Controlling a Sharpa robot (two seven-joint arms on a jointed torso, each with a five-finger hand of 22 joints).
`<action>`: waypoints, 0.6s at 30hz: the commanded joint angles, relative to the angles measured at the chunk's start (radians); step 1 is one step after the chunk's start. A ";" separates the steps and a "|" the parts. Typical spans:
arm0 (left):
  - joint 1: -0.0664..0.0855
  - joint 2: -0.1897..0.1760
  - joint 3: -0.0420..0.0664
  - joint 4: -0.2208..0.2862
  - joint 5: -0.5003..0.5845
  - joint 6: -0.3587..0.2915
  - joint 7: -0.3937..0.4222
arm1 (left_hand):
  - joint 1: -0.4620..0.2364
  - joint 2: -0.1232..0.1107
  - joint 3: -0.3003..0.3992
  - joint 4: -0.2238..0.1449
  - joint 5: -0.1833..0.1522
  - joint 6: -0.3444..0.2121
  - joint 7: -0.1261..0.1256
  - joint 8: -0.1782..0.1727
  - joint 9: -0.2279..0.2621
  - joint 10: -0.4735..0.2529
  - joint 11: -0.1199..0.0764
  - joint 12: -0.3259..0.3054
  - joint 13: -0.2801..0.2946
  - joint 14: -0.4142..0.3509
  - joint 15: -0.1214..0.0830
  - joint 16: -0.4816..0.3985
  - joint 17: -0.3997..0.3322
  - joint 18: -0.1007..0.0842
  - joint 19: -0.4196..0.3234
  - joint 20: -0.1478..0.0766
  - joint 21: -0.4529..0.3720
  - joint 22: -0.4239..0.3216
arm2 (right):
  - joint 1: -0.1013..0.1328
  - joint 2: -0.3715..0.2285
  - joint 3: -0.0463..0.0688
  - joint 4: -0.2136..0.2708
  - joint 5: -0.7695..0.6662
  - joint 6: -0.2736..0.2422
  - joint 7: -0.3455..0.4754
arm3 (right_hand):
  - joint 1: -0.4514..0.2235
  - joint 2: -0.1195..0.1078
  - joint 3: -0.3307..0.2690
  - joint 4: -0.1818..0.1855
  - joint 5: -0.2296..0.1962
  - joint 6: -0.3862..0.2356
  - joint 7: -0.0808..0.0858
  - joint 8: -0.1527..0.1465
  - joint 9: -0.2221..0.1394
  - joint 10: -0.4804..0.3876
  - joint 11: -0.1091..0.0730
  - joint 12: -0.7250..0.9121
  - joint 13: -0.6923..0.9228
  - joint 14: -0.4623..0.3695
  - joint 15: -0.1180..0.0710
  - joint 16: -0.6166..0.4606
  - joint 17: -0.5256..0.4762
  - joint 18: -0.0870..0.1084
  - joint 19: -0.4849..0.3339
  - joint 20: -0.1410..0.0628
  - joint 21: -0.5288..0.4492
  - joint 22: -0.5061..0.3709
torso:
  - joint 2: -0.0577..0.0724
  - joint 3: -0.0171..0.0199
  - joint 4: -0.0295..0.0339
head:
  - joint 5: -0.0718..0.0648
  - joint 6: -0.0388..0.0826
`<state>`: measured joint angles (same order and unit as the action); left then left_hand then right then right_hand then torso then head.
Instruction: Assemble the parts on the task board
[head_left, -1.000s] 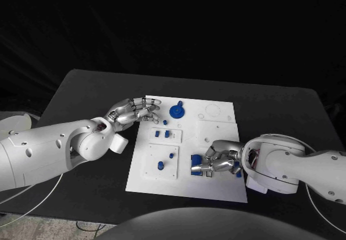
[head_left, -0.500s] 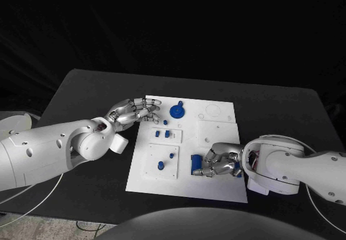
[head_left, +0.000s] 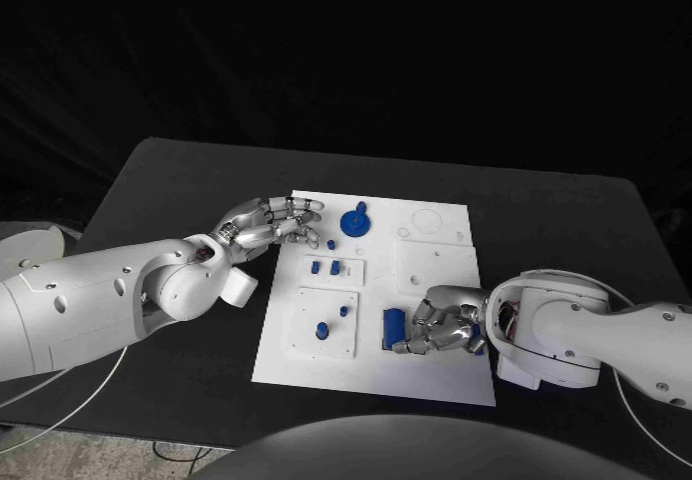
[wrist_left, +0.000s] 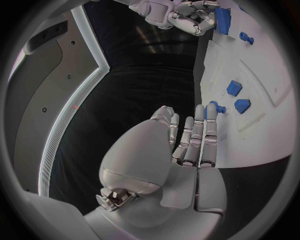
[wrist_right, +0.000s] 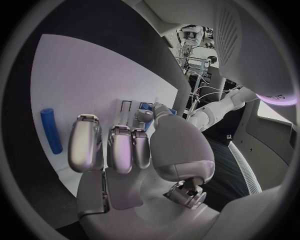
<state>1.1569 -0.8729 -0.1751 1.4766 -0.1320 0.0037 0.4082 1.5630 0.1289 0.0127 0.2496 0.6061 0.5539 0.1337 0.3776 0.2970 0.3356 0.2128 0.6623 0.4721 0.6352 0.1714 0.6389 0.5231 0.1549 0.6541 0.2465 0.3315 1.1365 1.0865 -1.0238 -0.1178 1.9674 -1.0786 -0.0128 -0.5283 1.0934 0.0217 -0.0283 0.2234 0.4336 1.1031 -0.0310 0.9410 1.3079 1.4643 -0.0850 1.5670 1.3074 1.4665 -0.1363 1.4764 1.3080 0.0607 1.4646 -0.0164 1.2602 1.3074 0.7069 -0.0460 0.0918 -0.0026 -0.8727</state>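
Observation:
The white task board (head_left: 433, 375) lies in the middle of the table. On its near right part lies a blue cylinder (head_left: 392, 327) (wrist_right: 51, 130). My right hand (head_left: 444, 325) (wrist_right: 125, 150) hovers just right of it, fingers bent down toward the board and apart from the cylinder. A small blue piece (head_left: 477, 345) (wrist_right: 145, 105) shows by the thumb; whether it is held is hidden. My left hand (head_left: 274, 222) (wrist_left: 187, 145) rests at the board's far left edge, fingers loosely apart and holding nothing. A small blue peg (wrist_left: 214, 106) stands just beyond its fingertips.
A round blue knob (head_left: 356, 220) stands near the board's far edge. Two blue blocks (head_left: 325, 267) (wrist_left: 237, 96) sit in a recess mid-left, and small pieces (head_left: 333, 320) lie in the near-left recess. Black table (head_left: 188, 180) surrounds the board.
My right hand has slid slightly toward the near edge and off the blue cylinder, which now shows in full. My left hand has not moved.

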 joint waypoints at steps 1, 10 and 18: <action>-0.001 0.003 0.000 0.002 0.004 0.023 0.001 | 0.007 0.000 0.007 0.000 0.007 0.001 0.008 0.003 -0.001 0.003 0.007 0.004 -0.001 -0.009 0.000 0.006 -0.001 -0.007 -0.005 0.000 -0.005 0.001 | -0.001 0.000 0.000 -0.003 0.010 0.011 0.000 | 0.020 0.014 0.012 -0.009 0.004 0.018 -0.001 0.019 0.095 0.107 -0.008 0.004 0.263 0.072 -0.006 0.005 0.077 0.005 0.003 -0.009 0.007 0.177 | 0.000 0.0002 -0.0002 | 0.001 0.000; -0.001 0.003 0.000 0.002 0.004 0.025 -0.001 | 0.008 0.000 0.008 -0.001 0.007 0.001 0.008 0.003 -0.002 0.003 0.007 0.004 -0.002 -0.009 0.000 0.007 -0.001 -0.007 -0.006 0.000 -0.005 0.002 | -0.001 0.006 0.000 -0.006 0.014 0.039 -0.008 | 0.065 -0.009 0.018 -0.054 -0.205 0.016 0.000 0.022 0.093 0.107 -0.008 0.004 0.263 0.071 -0.005 0.004 0.075 0.005 0.003 -0.012 0.008 0.177 | 0.000 0.0004 -0.0005 | 0.001 0.000; -0.001 0.002 0.000 0.002 0.004 0.028 -0.001 | 0.008 0.001 0.010 -0.002 0.008 0.001 0.009 0.004 -0.002 0.005 0.008 0.005 -0.002 -0.010 0.000 0.007 -0.001 -0.007 -0.007 -0.001 -0.006 0.003 | -0.006 0.018 0.000 -0.012 0.010 0.067 -0.016 | 0.028 -0.047 -0.021 -0.043 -0.381 -0.005 0.005 -0.006 0.084 0.107 -0.003 0.004 0.263 0.071 -0.003 0.004 0.074 0.005 0.003 -0.008 0.007 0.176 | 0.000 0.0004 -0.0008 | 0.003 0.000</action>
<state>1.1568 -0.8724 -0.1751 1.4769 -0.1320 0.0080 0.4033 1.5630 0.1289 0.0150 0.2472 0.6097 0.5538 0.1337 0.3776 0.2956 0.3394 0.2166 0.6623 0.4705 0.6352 0.1714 0.6389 0.5231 0.1550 0.6542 0.2465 0.3315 1.1389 1.0830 -1.0061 -0.1174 1.9555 -1.0670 0.0197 -0.5362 1.1239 -0.0189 -0.0442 0.1812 0.0576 1.1021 -0.0269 0.9385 1.3101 1.4677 -0.0885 1.5670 1.3073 1.4664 -0.1363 1.4763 1.3078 0.0608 1.4647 -0.0236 1.2644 1.3073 0.7070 -0.0456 0.0913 -0.0012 -0.8727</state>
